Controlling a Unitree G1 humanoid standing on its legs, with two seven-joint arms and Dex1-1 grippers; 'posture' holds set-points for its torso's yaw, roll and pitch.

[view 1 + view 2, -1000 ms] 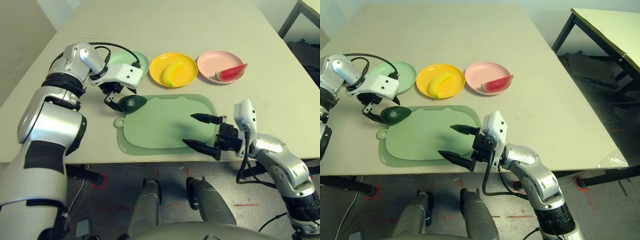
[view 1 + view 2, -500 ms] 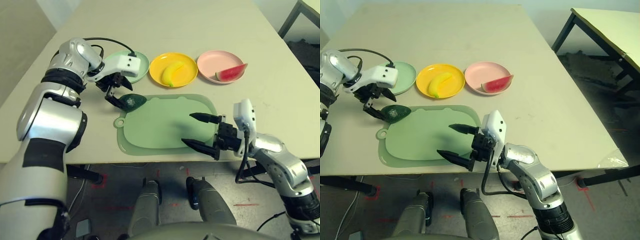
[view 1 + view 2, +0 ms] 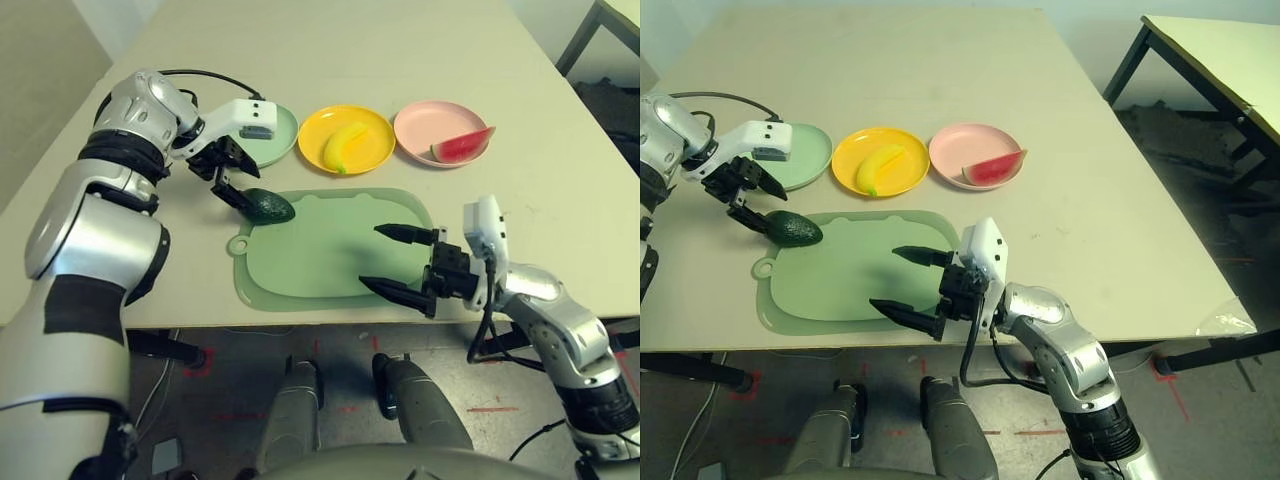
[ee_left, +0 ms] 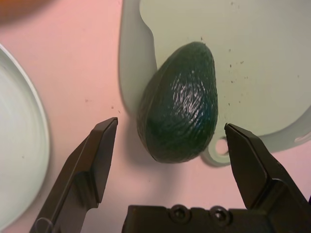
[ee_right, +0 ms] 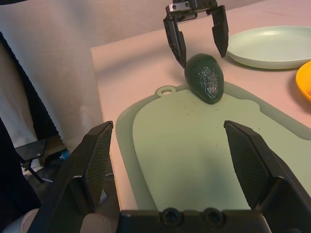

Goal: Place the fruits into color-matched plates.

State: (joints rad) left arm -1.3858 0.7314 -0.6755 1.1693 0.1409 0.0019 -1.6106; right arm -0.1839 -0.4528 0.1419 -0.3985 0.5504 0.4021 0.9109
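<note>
The dark green avocado (image 3: 268, 206) lies on the far left corner of the green cutting board (image 3: 320, 250), half over its edge. My left gripper (image 4: 171, 125) is open, with a finger on each side of the avocado's near end and a gap on both sides. My right gripper (image 3: 372, 255) hovers open over the board's near right part and holds nothing. The yellow banana (image 3: 343, 143) lies in the yellow plate (image 3: 312, 125). In the pink plate (image 3: 425, 118) rests the watermelon wedge (image 3: 462, 145). Behind the left gripper is the mint green plate (image 3: 278, 138) with nothing on it.
The three plates stand in a row just behind the cutting board. A black cable runs along my left forearm (image 3: 190, 78). The table's front edge lies close below the board, and a second table (image 3: 1220, 50) stands off to the right.
My left gripper has turned and now straddles the avocado's near end. The avocado has rolled slightly on the board's corner. The right gripper has hardly moved.
</note>
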